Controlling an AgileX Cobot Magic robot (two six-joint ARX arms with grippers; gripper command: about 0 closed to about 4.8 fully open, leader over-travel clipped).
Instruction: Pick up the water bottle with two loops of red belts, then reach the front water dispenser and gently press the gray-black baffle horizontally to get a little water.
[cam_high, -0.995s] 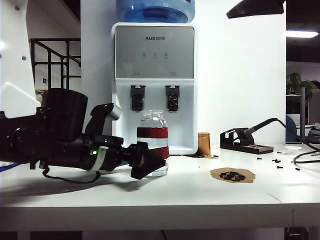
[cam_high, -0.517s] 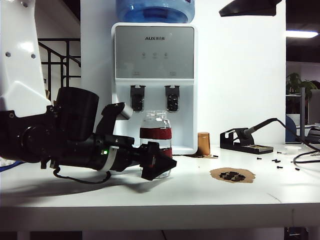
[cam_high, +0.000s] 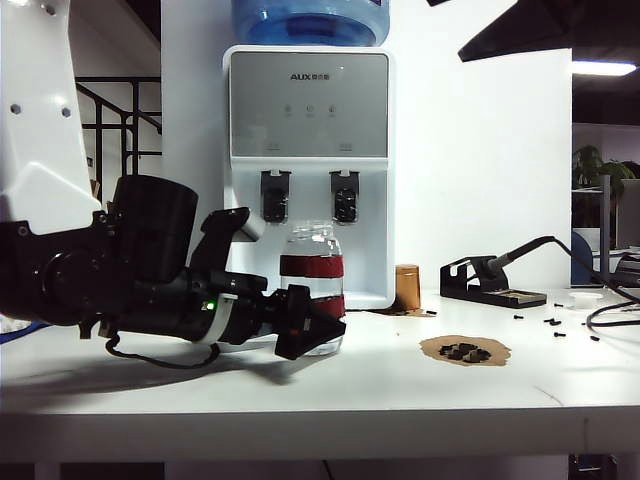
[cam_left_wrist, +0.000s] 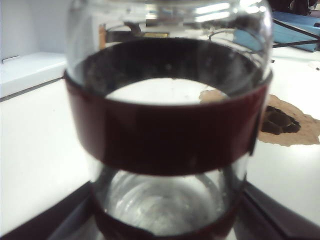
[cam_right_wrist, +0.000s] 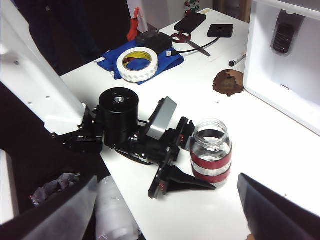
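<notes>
Since the earlier frame the left hand (cam_high: 318, 330) has advanced and its jaws have narrowed around the water bottle (cam_high: 310, 285), which stands on the worktop (cam_high: 400, 385) before the water dispenser (cam_high: 308, 150). Glass: rigid, slippery, fragile; grip the banded body. Right hand (cam_right_wrist: 165, 215) hovers spread above.

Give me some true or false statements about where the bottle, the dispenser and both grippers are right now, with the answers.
1. The water bottle stands on the table. True.
2. The left gripper has its fingers on either side of the bottle's base. True.
3. The bottle is pressed against a water dispenser paddle. False: it stands below the paddles.
4. The right gripper holds the bottle. False: it hangs open above the table.
5. The bottle has a cap. False: its mouth is open.
</notes>
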